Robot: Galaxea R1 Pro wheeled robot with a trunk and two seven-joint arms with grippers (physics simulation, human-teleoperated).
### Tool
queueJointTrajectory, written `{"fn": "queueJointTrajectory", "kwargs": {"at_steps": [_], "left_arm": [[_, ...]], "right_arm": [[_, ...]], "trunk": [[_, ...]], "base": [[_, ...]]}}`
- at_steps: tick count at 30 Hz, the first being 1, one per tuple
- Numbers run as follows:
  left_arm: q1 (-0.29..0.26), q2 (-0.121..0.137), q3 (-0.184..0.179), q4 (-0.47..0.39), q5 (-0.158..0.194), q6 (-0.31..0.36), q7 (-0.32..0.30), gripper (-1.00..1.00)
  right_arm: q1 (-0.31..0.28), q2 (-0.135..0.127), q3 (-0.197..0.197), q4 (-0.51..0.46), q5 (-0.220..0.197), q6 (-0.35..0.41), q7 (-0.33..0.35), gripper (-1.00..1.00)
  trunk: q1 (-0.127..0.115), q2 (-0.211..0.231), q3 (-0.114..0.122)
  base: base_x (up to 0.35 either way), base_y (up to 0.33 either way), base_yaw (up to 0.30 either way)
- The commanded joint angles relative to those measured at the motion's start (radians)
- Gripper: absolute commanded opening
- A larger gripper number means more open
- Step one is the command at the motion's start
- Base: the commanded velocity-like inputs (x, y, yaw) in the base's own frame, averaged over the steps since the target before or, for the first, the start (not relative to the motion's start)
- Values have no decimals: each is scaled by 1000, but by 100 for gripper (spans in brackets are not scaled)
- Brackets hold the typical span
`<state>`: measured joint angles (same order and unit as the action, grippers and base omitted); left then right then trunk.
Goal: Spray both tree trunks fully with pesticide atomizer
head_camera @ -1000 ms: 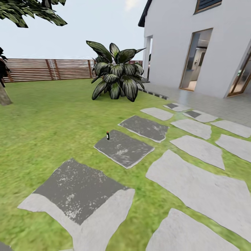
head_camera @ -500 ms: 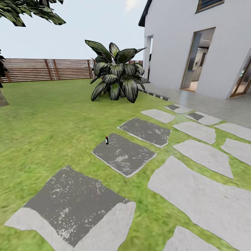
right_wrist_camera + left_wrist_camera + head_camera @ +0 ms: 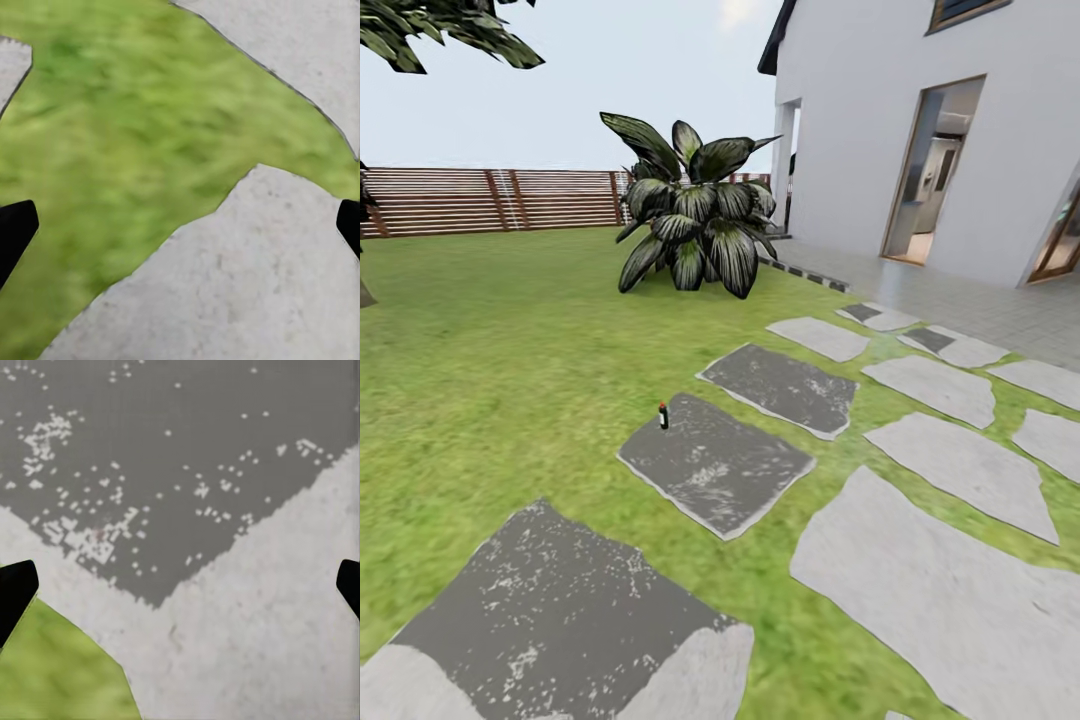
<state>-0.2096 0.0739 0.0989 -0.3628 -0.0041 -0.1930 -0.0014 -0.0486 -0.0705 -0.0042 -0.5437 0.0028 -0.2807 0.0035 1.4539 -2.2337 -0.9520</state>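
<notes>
Both grippers, left (image 3: 180,577) and right (image 3: 180,217), point down at paving and grass, jaws wide, nothing held. Atomizer (image 3: 663,415) stands on a far slab's (image 3: 715,465) left corner; camera's rolled closer since

Left pincer (image 3: 180,585): two plain black fingertips (image 3: 13,592), flat matte, angular wedge outline, poking in from opposite picture edges. No screws, cables or markings discernible.

Right pincer (image 3: 180,225): same two plain black fingertips (image 3: 13,231), matte, blunt angled corners, at opposite edges. Surface detail too dark to tell.
</notes>
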Motion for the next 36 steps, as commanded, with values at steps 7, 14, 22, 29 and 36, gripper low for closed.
{"fn": "queueJointTrajectory", "kwargs": {"at_steps": [7, 14, 22, 29, 36], "left_arm": [[-1, 0, 2, 1, 0, -3, 0, 100], [-1, 0, 2, 1, 0, -3, 0, 100], [-1, 0, 2, 1, 0, -3, 0, 100], [-1, 0, 2, 1, 0, -3, 0, 100], [-1, 0, 2, 1, 0, -3, 0, 100]], "right_arm": [[0, 0, 0, 1, 0, -3, 0, 100], [0, 0, 0, 1, 0, -3, 0, 100], [-1, 0, -1, -2, -1, -3, 1, 100], [0, 0, -2, -3, -3, -5, 1, 100], [0, 1, -2, -2, -2, -4, 1, 100]], "trunk": [[0, 0, -1], [0, 0, -1], [0, 0, -1], [0, 0, -1], [0, 0, -1]], "base": [[338, 0, 0], [338, 0, 0], [338, 0, 0], [338, -64, 0], [338, -78, 0]]}}
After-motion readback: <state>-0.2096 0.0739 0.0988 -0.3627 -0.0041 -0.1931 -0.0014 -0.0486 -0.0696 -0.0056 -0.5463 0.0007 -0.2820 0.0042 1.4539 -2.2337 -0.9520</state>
